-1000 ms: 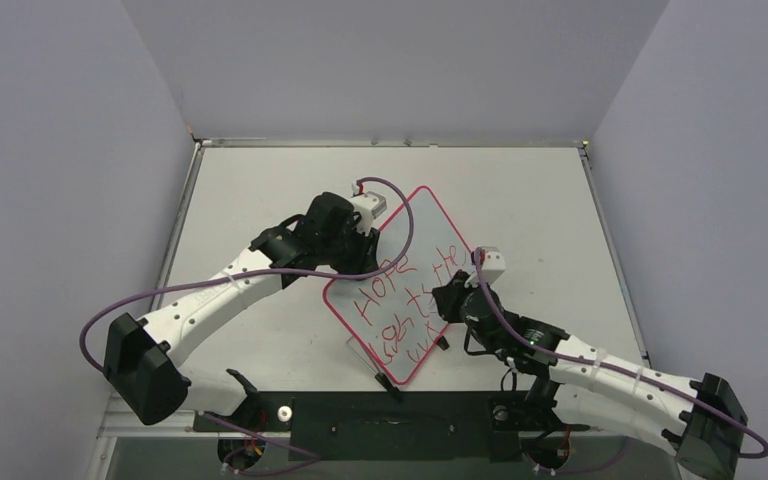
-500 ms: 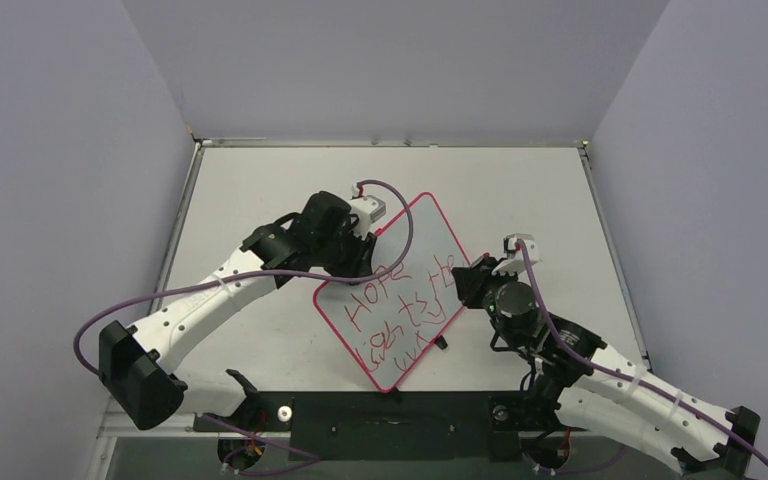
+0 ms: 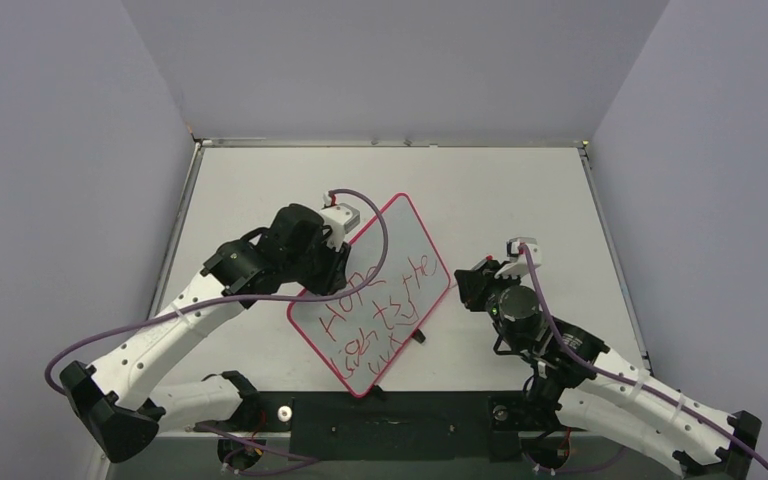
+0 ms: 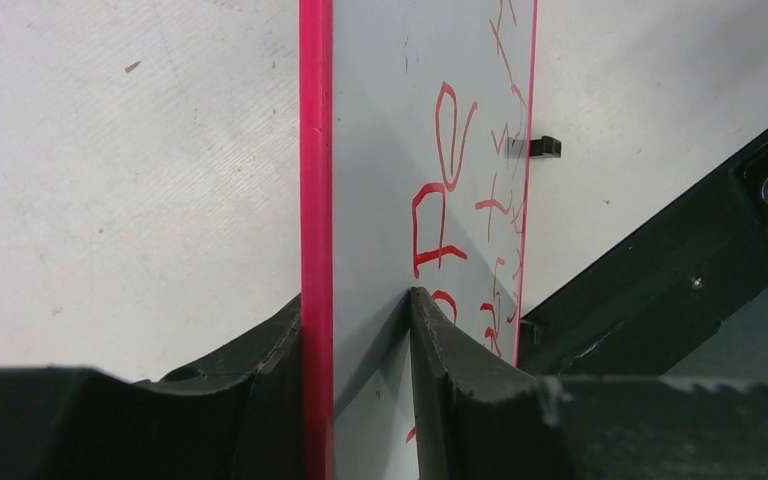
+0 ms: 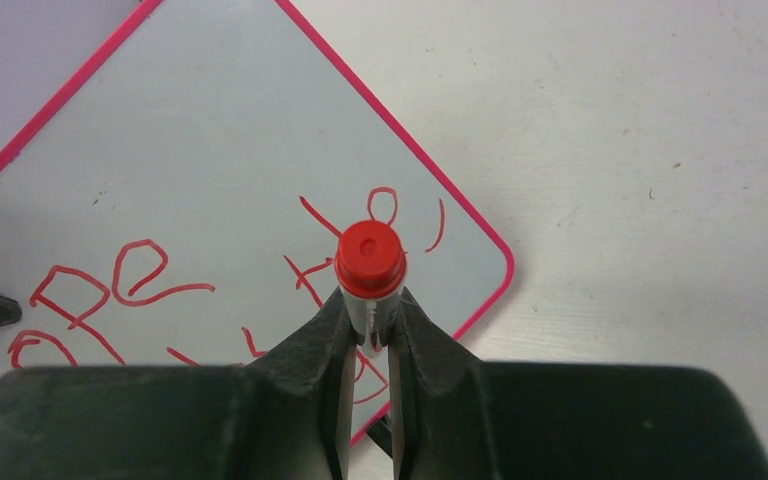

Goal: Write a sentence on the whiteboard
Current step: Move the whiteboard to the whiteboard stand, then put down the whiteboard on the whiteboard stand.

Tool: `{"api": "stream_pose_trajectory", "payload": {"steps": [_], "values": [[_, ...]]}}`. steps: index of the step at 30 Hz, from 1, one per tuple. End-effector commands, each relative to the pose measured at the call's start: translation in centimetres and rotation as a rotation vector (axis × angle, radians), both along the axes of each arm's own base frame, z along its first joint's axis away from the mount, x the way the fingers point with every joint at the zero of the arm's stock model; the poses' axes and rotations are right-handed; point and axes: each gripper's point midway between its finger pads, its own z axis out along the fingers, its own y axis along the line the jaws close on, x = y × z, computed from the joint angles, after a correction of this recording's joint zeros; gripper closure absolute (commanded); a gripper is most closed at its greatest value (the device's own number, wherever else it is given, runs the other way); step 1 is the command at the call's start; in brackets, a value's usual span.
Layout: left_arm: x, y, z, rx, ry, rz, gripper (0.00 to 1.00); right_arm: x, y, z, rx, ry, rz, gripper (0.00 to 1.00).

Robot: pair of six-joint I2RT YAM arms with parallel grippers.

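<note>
Jaws of the left gripper (image 4: 360,300) are clenched on the far-left edge of the whiteboard (image 3: 395,235), a small glossy white rectangle with a thin red-pink rim and rounded corners. In the left wrist view one black finger presses the outside of the pink rim and the other bears on the white writing face, so the board's edge sits squarely between them.

Seen from above, the board hangs as a diamond over the middle of the pale grey tabletop (image 3: 520,190). One corner points to the far side and one to the near side, close to the black base plate (image 3: 390,415). The board does not lie flat but is held up off the table, tipped.

Across the board's near half runs the sentence (image 3: 375,310), thin red scrawled letters in three uneven lines, the first reading "HOPE". The lower lines are too rough to read.

Jaws of the right gripper (image 5: 370,305) are closed tight around a marker (image 5: 370,258) with a pale barrel and a round red end that faces the wrist camera. From above, this gripper stands just right of the board's right corner, near it but apart.
</note>
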Motion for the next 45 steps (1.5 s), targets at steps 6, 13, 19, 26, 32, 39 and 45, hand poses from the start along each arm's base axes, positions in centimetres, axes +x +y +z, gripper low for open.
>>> {"api": "stream_pose_trajectory", "payload": {"steps": [6,13,19,26,32,39,45], "values": [[-0.9,2.4,1.8,0.009,-0.025,0.082,1.00,0.4,-0.4,-0.4,-0.006,-0.007,-0.024,1.00],[-2.3,3.4,2.8,-0.013,0.001,0.114,1.00,0.5,-0.1,-1.1,-0.024,0.007,-0.021,1.00],[-3.4,4.2,-0.5,-0.001,0.041,0.143,1.00,0.7,0.3,-1.6,-0.022,0.016,-0.019,1.00],[-3.8,5.6,-1.0,-0.003,0.034,0.217,1.00,1.0,0.5,-2.2,-0.043,0.029,-0.019,1.00],[-4.6,6.6,-1.6,0.014,0.066,0.263,0.93,1.1,0.8,-2.3,-0.045,0.034,-0.014,1.00],[-5.3,8.4,-2.6,0.089,0.075,0.298,0.75,0.9,1.4,-3.0,-0.041,0.055,0.015,1.00],[-5.5,8.7,-3.0,0.091,0.093,0.330,0.65,-0.8,3.0,-5.7,-0.045,0.121,0.131,1.00]]}}
